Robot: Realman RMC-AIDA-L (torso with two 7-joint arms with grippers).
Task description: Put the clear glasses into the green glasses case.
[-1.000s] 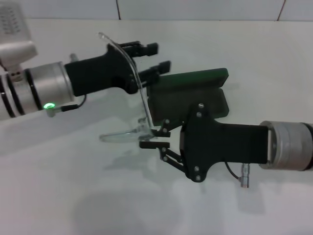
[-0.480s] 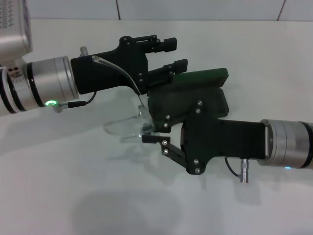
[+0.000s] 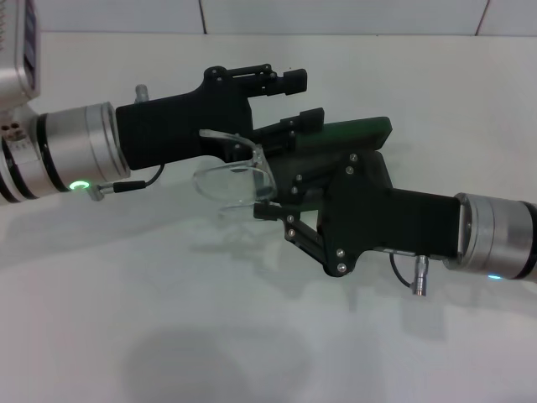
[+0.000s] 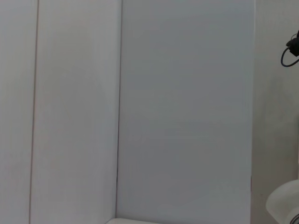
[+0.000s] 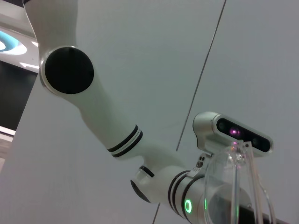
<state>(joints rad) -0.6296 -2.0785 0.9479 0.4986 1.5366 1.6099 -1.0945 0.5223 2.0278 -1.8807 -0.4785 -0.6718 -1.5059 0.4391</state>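
Observation:
The clear glasses (image 3: 228, 178) hang above the table, lens roughly level, just left of the green glasses case (image 3: 357, 133). My right gripper (image 3: 262, 208) is shut on the glasses' right end; its black body covers most of the case's base. The case stands open with its lid raised at the back. My left gripper (image 3: 302, 98) is open, its fingers over the case's left end, and one clear temple arm curves up against its black body. In the right wrist view the glasses (image 5: 232, 186) fill the lower right, close to the camera.
White tabletop (image 3: 168, 319) spreads in front and to the left, with a tiled wall behind. The right wrist view shows the robot's left arm (image 5: 117, 135) and wrist camera (image 5: 231, 133). The left wrist view shows wall panels, a black cable (image 4: 290, 46) and a white rounded object.
The glasses swung from hanging upright to lying level, and moved toward the case. My right gripper moved toward the wall and right with them. The left gripper shifted right over the case's left end.

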